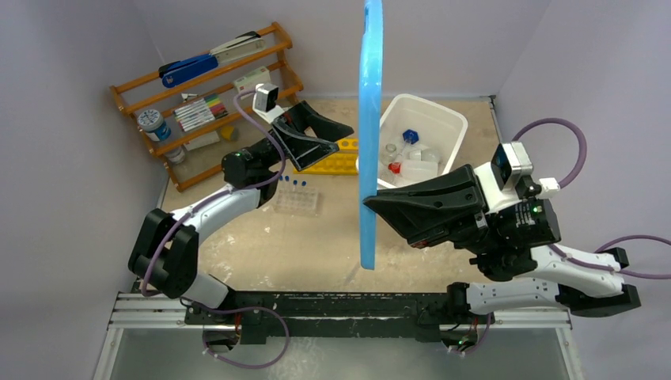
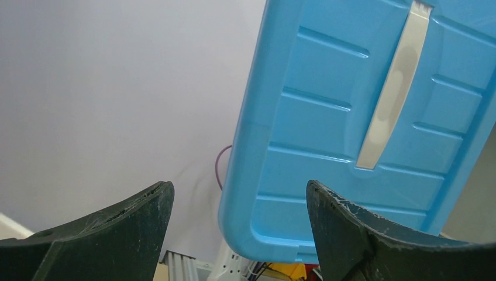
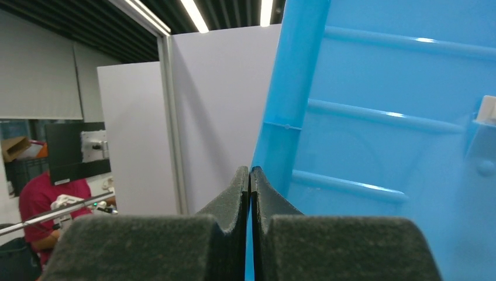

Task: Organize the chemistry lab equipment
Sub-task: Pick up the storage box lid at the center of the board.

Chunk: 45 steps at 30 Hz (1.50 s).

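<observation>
A blue plastic lid [image 1: 369, 119] stands on edge, upright over the middle of the table. My right gripper [image 1: 372, 204] is shut on its lower rim; in the right wrist view the lid [image 3: 398, 146] runs between the closed jaws of the right gripper [image 3: 250, 172]. My left gripper [image 1: 342, 138] is open and holds nothing, just left of the lid and above the yellow rack [image 1: 336, 162]. Its wrist view faces the ribbed lid [image 2: 351, 117] past the open left gripper [image 2: 240, 193]. The white bin [image 1: 451, 119] holds a squeeze bottle [image 1: 415, 168], a blue-capped tube [image 1: 410, 136] and a glass flask [image 1: 391, 150].
A clear tube tray [image 1: 297, 198] with blue-capped tubes sits left of centre. A wooden shelf [image 1: 206, 95] with a stapler, markers and boxes stands at the back left. Grey walls close in the left, back and right sides.
</observation>
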{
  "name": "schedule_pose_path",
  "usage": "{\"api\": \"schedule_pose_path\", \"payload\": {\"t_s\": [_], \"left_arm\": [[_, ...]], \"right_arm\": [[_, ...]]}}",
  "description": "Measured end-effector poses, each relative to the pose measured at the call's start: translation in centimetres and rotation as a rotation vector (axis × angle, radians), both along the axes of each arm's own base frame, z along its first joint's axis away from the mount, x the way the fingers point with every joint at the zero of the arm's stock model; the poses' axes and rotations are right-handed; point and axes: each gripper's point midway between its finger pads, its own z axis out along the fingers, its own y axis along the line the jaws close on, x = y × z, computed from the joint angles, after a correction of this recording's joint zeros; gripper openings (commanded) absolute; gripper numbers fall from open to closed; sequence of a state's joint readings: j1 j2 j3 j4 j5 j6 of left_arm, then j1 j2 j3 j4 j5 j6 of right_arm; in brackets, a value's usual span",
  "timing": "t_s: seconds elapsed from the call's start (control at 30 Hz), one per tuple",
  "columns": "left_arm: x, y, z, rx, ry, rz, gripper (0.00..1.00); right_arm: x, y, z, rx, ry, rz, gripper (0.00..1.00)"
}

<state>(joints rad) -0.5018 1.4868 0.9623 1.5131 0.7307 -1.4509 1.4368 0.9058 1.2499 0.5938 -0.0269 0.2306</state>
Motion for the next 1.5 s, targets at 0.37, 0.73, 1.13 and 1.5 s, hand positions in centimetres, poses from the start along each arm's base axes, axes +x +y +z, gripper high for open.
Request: {"api": "schedule_pose_path", "payload": {"t_s": [0.37, 0.73, 1.13, 1.5], "left_arm": [[-2.3, -1.4, 1.0, -0.005, -0.073, -0.057, 0.83], [-6.8, 0.7, 4.5, -0.061, -0.193, -0.068, 0.78], [-10.5, 1.8, 6.3, -0.099, -0.269, -0.105, 0.73], [-9.6, 0.6, 5.3, -0.074, -0.225, -0.122, 0.55]], "right_arm": [[-1.8, 1.1, 0.1, 0.007, -0.040, 0.105, 0.00], [-2.2, -2.2, 1.5, 0.086, -0.049, 0.106, 0.00], [-2.3, -7.8, 3.1, 0.245, -0.037, 0.080, 0.00], [-0.7, -8.0, 3.1, 0.267, 0.022, 0.015, 0.00]]}}
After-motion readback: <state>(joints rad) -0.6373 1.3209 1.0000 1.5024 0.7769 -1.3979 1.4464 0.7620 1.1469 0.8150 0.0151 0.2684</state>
